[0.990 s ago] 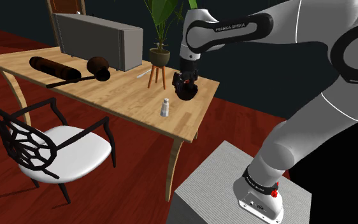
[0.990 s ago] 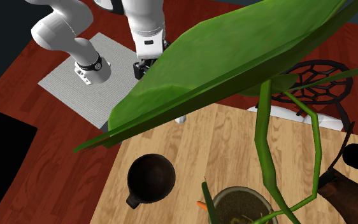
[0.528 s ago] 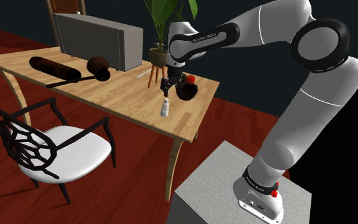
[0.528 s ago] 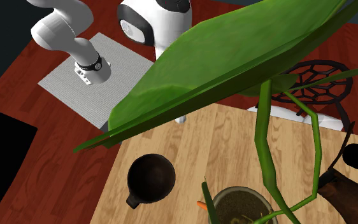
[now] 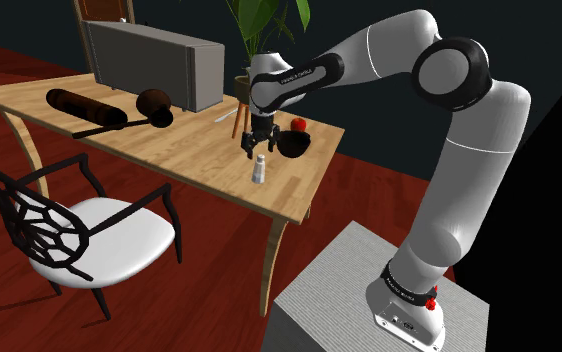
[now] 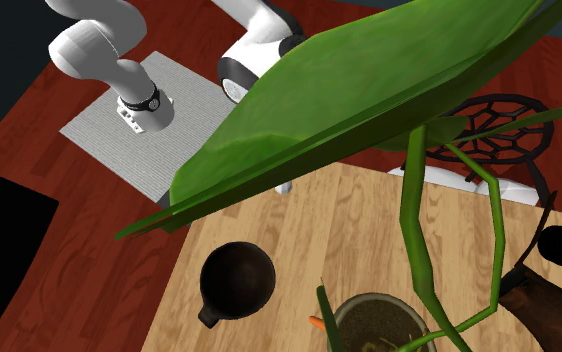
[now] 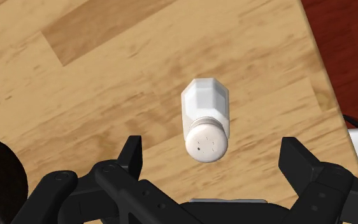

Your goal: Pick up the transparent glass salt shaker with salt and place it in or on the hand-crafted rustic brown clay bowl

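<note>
A big green leaf (image 6: 369, 90) stretches across the middle and hides a lot behind it. Above it, the white arm (image 6: 94, 40) rises from its grey stand (image 6: 169, 150) on the red-brown floor (image 6: 99, 230). Below the leaf is the wooden table (image 6: 299, 230). A dark brown bowl (image 6: 237, 280) sits on it, near a plant pot (image 6: 379, 325). A black chair (image 6: 509, 125) stands beside the table.

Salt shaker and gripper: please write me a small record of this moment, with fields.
shaker: white salt shaker, upright on the wooden table
gripper: gripper open, above the shaker, one finger on each side, not touching it
bowl: dark brown bowl on the table, looks empty
held: nothing
task step: shaker not yet grasped
</note>
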`<action>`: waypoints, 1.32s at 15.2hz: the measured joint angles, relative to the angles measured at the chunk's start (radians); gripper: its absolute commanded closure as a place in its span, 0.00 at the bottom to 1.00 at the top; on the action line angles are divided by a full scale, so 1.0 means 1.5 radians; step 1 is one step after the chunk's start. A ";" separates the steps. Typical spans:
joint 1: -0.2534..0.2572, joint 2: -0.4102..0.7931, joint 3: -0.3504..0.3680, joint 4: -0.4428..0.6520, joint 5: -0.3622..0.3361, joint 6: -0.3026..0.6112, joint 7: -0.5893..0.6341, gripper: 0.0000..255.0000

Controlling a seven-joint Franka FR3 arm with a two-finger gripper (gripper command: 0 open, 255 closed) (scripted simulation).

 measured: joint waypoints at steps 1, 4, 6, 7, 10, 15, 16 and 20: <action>-0.001 0.004 -0.001 -0.003 -0.001 0.006 0.000 0.00; -0.001 0.013 -0.001 -0.017 -0.003 0.030 0.002 0.00; 0.000 0.016 -0.001 -0.019 -0.004 0.036 0.004 0.00; 0.000 0.017 -0.002 -0.020 -0.004 0.037 0.004 0.00; 0.000 0.018 -0.002 -0.020 -0.004 0.037 0.004 0.00; 0.000 0.017 -0.002 -0.019 -0.004 0.037 0.004 1.00; 0.000 0.017 -0.001 -0.019 -0.004 0.037 0.004 1.00; 0.000 0.017 -0.001 -0.020 -0.004 0.038 0.004 1.00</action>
